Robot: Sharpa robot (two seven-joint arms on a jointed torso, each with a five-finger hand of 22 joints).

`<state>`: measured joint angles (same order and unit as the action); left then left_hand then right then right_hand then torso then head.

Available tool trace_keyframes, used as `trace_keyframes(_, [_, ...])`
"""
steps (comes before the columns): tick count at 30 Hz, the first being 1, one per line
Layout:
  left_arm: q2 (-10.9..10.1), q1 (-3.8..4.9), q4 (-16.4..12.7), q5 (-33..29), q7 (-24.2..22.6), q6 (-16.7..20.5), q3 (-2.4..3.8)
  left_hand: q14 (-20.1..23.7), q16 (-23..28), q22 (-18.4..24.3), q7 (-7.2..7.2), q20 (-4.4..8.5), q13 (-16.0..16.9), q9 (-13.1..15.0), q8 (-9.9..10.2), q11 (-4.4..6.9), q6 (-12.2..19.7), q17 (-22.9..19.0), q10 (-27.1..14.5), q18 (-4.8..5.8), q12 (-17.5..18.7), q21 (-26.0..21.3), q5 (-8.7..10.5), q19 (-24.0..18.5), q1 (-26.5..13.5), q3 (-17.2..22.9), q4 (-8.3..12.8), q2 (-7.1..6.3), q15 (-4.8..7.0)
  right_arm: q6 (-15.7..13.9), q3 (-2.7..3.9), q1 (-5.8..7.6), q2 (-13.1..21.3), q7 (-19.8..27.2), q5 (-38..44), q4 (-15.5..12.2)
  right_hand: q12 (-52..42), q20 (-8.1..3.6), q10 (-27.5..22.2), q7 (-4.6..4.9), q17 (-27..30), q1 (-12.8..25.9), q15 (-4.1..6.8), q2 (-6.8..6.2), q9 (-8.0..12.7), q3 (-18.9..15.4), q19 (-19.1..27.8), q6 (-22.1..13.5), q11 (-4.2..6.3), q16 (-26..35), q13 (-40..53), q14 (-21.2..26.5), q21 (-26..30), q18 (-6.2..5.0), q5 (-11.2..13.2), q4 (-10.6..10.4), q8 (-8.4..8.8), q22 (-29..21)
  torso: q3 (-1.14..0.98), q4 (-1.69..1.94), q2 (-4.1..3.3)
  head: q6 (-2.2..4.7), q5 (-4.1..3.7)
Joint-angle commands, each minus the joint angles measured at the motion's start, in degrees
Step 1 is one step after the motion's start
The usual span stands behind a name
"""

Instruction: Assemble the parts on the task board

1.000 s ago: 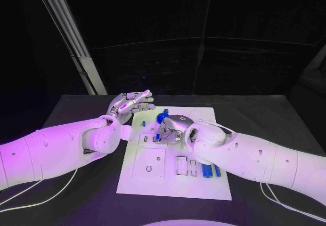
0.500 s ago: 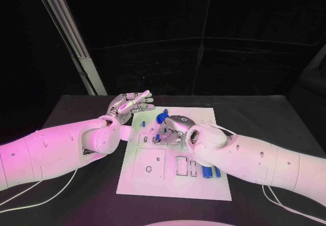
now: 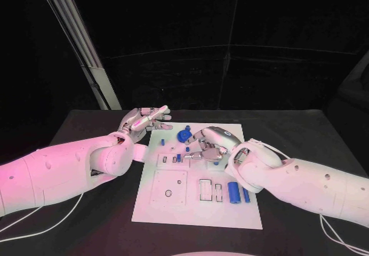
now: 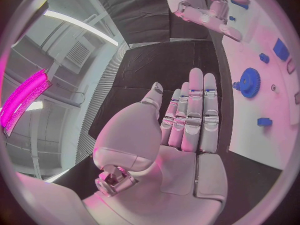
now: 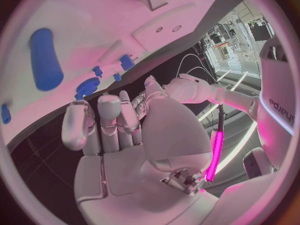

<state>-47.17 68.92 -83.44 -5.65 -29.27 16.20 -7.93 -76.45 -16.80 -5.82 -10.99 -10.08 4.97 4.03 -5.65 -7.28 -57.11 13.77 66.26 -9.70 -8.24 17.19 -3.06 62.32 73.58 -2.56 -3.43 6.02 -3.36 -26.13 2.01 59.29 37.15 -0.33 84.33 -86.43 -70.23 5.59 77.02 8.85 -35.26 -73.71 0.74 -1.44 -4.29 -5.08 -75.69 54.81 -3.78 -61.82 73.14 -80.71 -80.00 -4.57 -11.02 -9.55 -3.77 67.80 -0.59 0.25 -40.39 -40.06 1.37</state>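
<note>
The white task board [image 3: 173,205] lies in the middle of the black table. A blue gear [image 3: 184,134] [image 4: 250,81] [image 5: 87,87] sits near its far edge, with a small blue peg [image 3: 162,142] to its left. Another small blue peg [image 3: 178,158] stands in a slot just left of my right hand [image 3: 209,145] [image 5: 119,130]. That hand hovers over the board's far half, fingers loosely bent, holding nothing. My left hand [image 3: 146,120] [image 4: 187,120] is raised over the board's far left corner, fingers straight and empty. Two blue cylinders [image 3: 233,192] [image 3: 246,194] lie at the board's right.
Empty white slots lie left of the cylinders. My right forearm [image 3: 307,181] crosses the board's right edge. A pale pole [image 3: 85,53] stands behind the table's far left corner. Bare black table [image 3: 92,213] shows on both sides of the board.
My right hand has lifted and moved right, off the small blue peg it was over; the peg stays standing in the board. The left hand has hardly moved.
</note>
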Motion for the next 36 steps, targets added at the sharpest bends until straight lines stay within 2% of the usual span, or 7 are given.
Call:
trace_keyframes(1, [-0.5, 0.32, 0.3, 10.4, 6.6, -5.1, 0.07, -6.3, -5.7, -1.5, 1.22, 2.23, 0.9, 0.0, -0.4, 1.75, -1.4, 3.8, 3.9, -0.88, -1.3, 3.3, -0.17, 5.4, -0.4, -0.5, 0.0, 0.21, 2.04, -0.7, 0.45, 1.17, 2.9, 11.0, -17.9, -1.6, 6.2, -0.06, -4.0, -0.25, 9.2, -2.3, 0.11, 0.96, -0.4, -0.3, 4.2, 0.4, 0.16, 7.1, -5.2, 2.4, 4.0, -1.62, -0.6, 0.8, -0.74, -6.8, -0.05, -0.07, 0.48, 0.18, 0.14])
trace_keyframes(3, [-0.7, 0.75, 0.7, 14.6, 10.5, -7.4, 0.08, -8.1, -10.0, -2.5, 1.94, 3.29, 1.6, 0.1, -0.5, 2.73, -2.1, 7.2, 5.9, -0.8, -1.8, 5.4, -0.26, 8.1, -0.4, -0.7, 0.0, 0.13, 3.01, 1.0, 0.63, 1.81, 4.9, 11.9, -23.4, -2.5, 17.0, -0.25, -11.2, -0.5, -0.7, -5.6, 0.31, 2.33, -0.7, 0.8, 11.0, 1.8, 0.45, 2.6, -13.8, 0.8, 10.5, -3.67, -0.2, 2.3, -1.51, -17.4, -0.11, -0.12, 0.76, 0.05, 0.25])
trace_keyframes(6, [-0.7, 1.94, 1.3, 22.4, 19.6, -12.1, 0.09, -10.0, -28.9, -4.4, 2.85, 4.5, 3.3, 0.3, -0.7, 3.69, -3.0, 25.6, 8.3, -0.61, -3.2, 8.9, -0.33, 11.4, -1.4, -1.2, -0.8, 0.28, 4.11, 3.5, 0.8, 2.7, 8.1, 12.9, -32.3, -3.6, 34.2, -0.08, -18.1, -0.21, 11.8, -10.1, -0.07, 4.73, -0.7, 3.4, 20.8, 2.8, 0.11, 15.9, -27.4, 7.9, 23.9, -6.09, 1.3, 3.4, -1.6, -33.5, -0.15, -0.22, 1.23, 0.06, 0.25])
trace_keyframes(10, [-0.2, 3.51, 2.0, 32.7, 30.5, -17.9, 0.09, -11.5, -55.8, -8.2, 3.92, 6.14, 8.4, 0.9, -2.2, 5.18, -2.9, 53.8, 10.7, -0.72, -10.3, 15.3, -0.71, 15.2, -4.9, -3.6, -4.5, -0.21, 4.7, 5.9, 0.87, 3.25, 11.2, 14.4, -40.6, -4.4, 52.9, 0.84, -10.0, 0.23, 15.7, -12.0, -1.11, 3.73, -0.4, 5.2, 18.6, 4.6, -0.68, 29.5, -46.8, 7.7, 36.0, -6.27, 1.8, 1.9, -0.79, -41.9, -0.28, -0.49, 1.91, -0.23, 0.68])
trace_keyframes(14, [1.0, 4.86, 3.2, 40.8, 38.8, -19.9, 0.09, -11.8, -67.5, -24.2, 4.98, 6.89, 17.9, 2.7, -6.7, 6.22, -3.5, 67.6, 8.1, 1.23, -23.0, 30.7, 0.3, 17.2, -6.1, -6.0, -8.7, -0.41, 5.94, 7.1, 0.89, 3.47, 13.5, 15.5, -44.1, -5.0, 60.1, 1.09, -6.9, 0.22, 17.5, -12.2, -1.3, 2.81, -0.1, 5.9, 15.4, 5.2, -0.63, 36.8, -55.1, 5.7, 41.2, -5.98, 1.6, 0.7, -0.02, -45.8, -0.65, -0.75, 2.43, -0.36, 1.12])
trace_keyframes(23, [5.4, 6.86, 6.8, 52.3, 51.5, -23.5, 0.09, -12.8, -71.4, -47.4, 6.87, 7.97, 41.1, 9.9, -18.7, 7.55, -1.6, 73.2, 5.1, 3.48, -49.3, 49.6, 0.1, 18.6, -6.8, -11.3, -13.1, 0.0, 7.4, 6.8, 0.89, 3.58, 15.2, 15.9, -45.7, -5.5, 63.8, 1.32, -5.0, 0.59, 18.2, -11.8, -1.64, 1.85, 0.2, 5.8, 13.2, 4.7, -1.0, 42.1, -60.0, 3.7, 45.0, -5.94, 1.5, -0.4, 0.13, -48.6, -1.1, -1.04, 2.97, -0.77, 1.71])
trace_keyframes(36, [11.3, 7.39, 11.2, 56.0, 58.6, -27.3, 0.1, -13.5, -73.2, -61.6, 7.75, 8.63, 45.6, 17.9, -27.8, 8.23, 2.8, 76.2, 5.3, 5.67, -54.4, 59.2, 0.07, 22.1, -5.7, -13.1, -13.0, 1.13, 8.02, 6.8, 0.89, 3.61, 15.2, 15.2, -44.8, -5.2, 64.7, 1.42, -4.3, 0.71, 18.2, -11.9, -1.75, 1.27, 0.2, 5.6, 12.3, 4.3, -1.13, 44.4, -61.6, 2.9, 46.6, -5.94, 1.1, -0.6, 0.09, -49.7, -0.97, -1.1, 2.78, -1.22, 1.95])
